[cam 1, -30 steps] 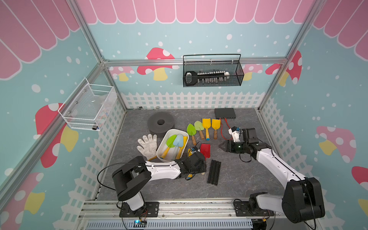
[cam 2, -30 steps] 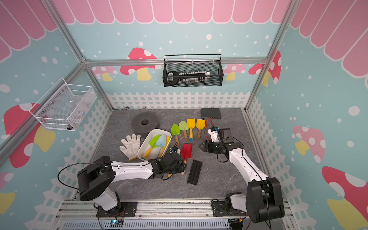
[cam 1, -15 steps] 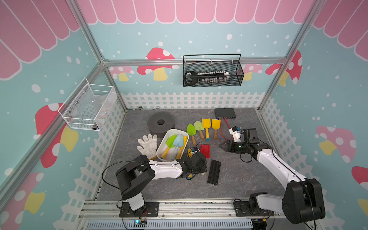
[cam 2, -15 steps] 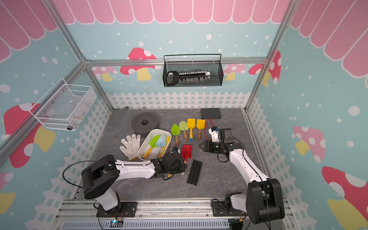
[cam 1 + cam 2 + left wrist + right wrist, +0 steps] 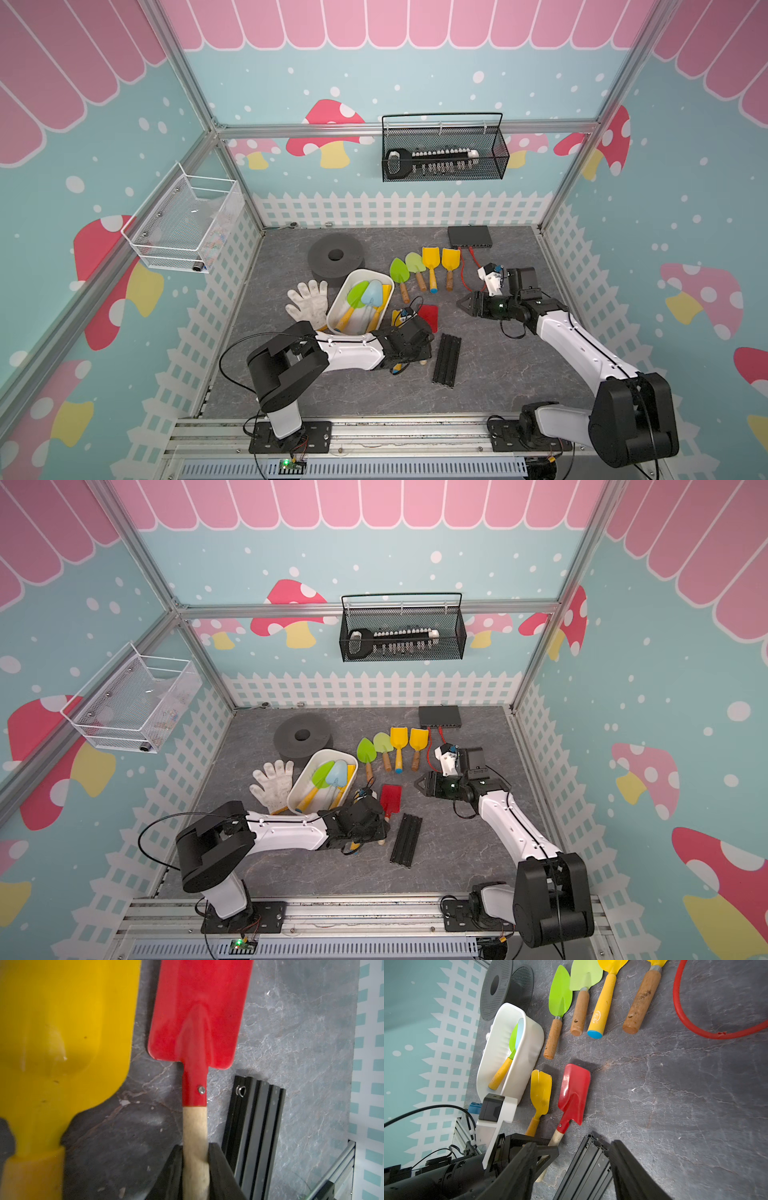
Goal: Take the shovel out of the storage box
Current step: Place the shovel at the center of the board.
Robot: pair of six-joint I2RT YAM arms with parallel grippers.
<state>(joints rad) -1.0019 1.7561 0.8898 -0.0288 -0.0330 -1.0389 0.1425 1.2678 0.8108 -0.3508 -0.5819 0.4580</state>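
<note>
Nearest the front, the left gripper (image 5: 195,1147) lies low on the worktop (image 5: 498,365). Its fingers (image 5: 220,1167) sit close on either side of the wooden handle of the red shovel (image 5: 199,1012); whether they clamp the handle or merely flank it cannot be told. The red shovel lies flat on the worktop, outside the storage box (image 5: 337,305), between a yellow shovel (image 5: 540,1091) and a black slotted bar (image 5: 446,359). The storage box, just beyond the left wrist, holds a green shovel (image 5: 358,294), a pale blue shovel (image 5: 372,292) and a second yellow shovel (image 5: 387,293). The right gripper (image 5: 462,304) hovers to the right of the red shovel, jaws wide apart and empty. Farther back lie white gloves (image 5: 309,299), a row of four shovels (image 5: 431,262), a dark grey ring (image 5: 349,249) and a black network switch (image 5: 469,236).
</note>
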